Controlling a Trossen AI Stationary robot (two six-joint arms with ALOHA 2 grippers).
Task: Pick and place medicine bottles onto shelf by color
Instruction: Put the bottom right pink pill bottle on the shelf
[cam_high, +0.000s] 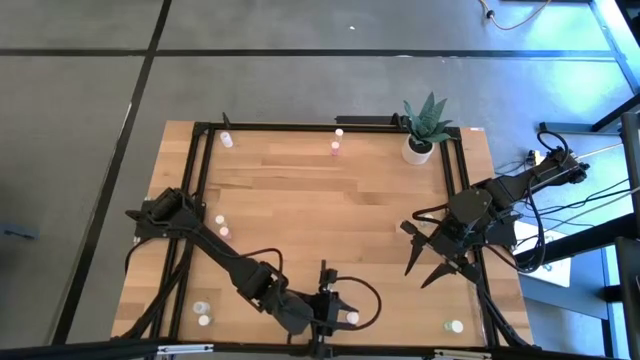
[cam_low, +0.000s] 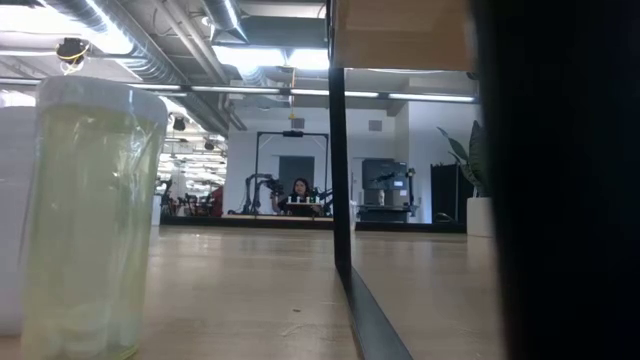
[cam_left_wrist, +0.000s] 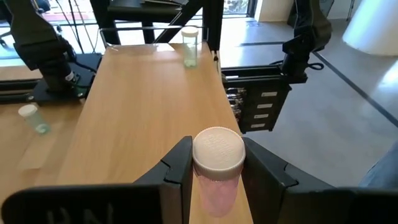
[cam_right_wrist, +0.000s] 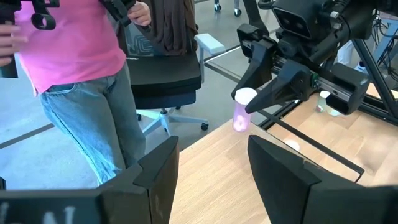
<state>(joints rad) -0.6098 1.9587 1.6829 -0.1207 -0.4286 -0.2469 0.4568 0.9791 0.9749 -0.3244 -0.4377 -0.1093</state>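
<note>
A pink-tinted medicine bottle with a white cap sits upright between the fingers of my left gripper, which is shut on it over the table's near edge. The right wrist view shows the same bottle from farther off. My right gripper hangs open over the table's right side, with nothing between its fingers. Other medicine bottles stand on their bases on the tabletop: pink ones at the far edge, a pair at the left, and greenish ones near the front. The shelf cannot be told apart from the tabletop. My left gripper pinches the pink bottle's round wall just under its white cap between the two fingers, one on each side. The fingers come nearly level from the table's left. The bottle stands upright in the hold and looks clear of the tabletop.
A white pot with a green plant stands at the far right corner. A black frame rims the table. A pale yellow-green bottle stands close to the low camera beside a dark post. A person and an office chair are beyond the table.
</note>
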